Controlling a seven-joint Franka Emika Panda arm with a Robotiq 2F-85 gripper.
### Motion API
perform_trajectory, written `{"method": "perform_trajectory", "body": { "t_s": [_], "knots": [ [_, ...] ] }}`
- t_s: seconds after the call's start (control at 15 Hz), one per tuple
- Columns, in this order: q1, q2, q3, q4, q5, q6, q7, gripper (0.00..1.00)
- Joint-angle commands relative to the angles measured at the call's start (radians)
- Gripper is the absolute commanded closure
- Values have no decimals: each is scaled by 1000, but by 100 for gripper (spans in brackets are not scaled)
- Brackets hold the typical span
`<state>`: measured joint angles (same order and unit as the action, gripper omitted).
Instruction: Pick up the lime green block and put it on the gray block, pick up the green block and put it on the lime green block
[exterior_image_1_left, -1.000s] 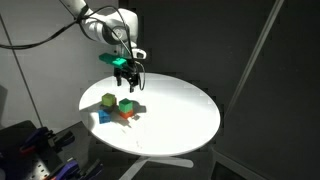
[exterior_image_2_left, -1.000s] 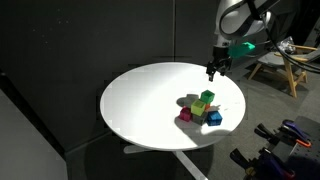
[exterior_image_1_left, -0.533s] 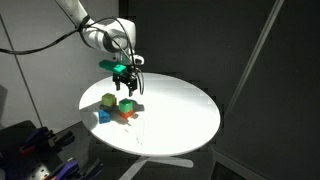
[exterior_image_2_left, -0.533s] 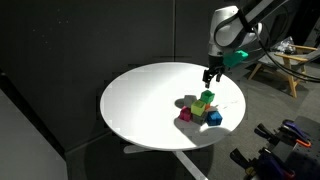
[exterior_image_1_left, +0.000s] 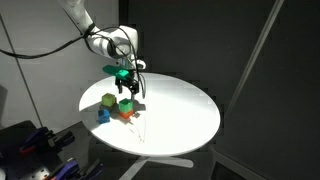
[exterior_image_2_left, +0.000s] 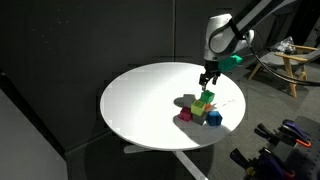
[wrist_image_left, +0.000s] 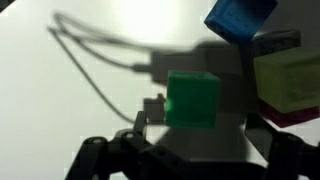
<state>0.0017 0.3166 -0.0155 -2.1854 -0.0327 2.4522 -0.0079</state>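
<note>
The round white table (exterior_image_1_left: 185, 120) carries a small cluster of blocks, and in both exterior views the fingers hang just above that cluster. The arm (exterior_image_1_left: 95, 38) reaches in over the table (exterior_image_2_left: 140, 100), ending in the gripper (exterior_image_1_left: 128, 88), which points down.

In the wrist view the gripper (wrist_image_left: 190, 152) comes in from the bottom edge with its fingers (wrist_image_left: 98, 152) spread wide apart and nothing between them.

The green block (wrist_image_left: 193, 98) lies just ahead of the fingertips, in line with the gap between them and not touching either finger. In an exterior view it (exterior_image_2_left: 207, 97) sits right under the gripper (exterior_image_2_left: 207, 80).

The lime green block (wrist_image_left: 290, 80) is beyond one finger, off to the side of the gap, with a magenta block (wrist_image_left: 290, 120) against it. In an exterior view it (exterior_image_1_left: 108, 100) is a little to the side of the fingers.

The blue block (wrist_image_left: 238, 15) is farthest ahead of the fingers, past the green one. The green block sits on top of an orange block.
</note>
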Motion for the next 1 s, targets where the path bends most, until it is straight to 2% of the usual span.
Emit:
{"method": "perform_trajectory", "body": {
  "t_s": [0.0,0.93],
  "knots": [
    [3,39,-2,45,-20,1,-2,0],
    [4,111,-6,91,-31,-6,-7,0]
  ]
}}
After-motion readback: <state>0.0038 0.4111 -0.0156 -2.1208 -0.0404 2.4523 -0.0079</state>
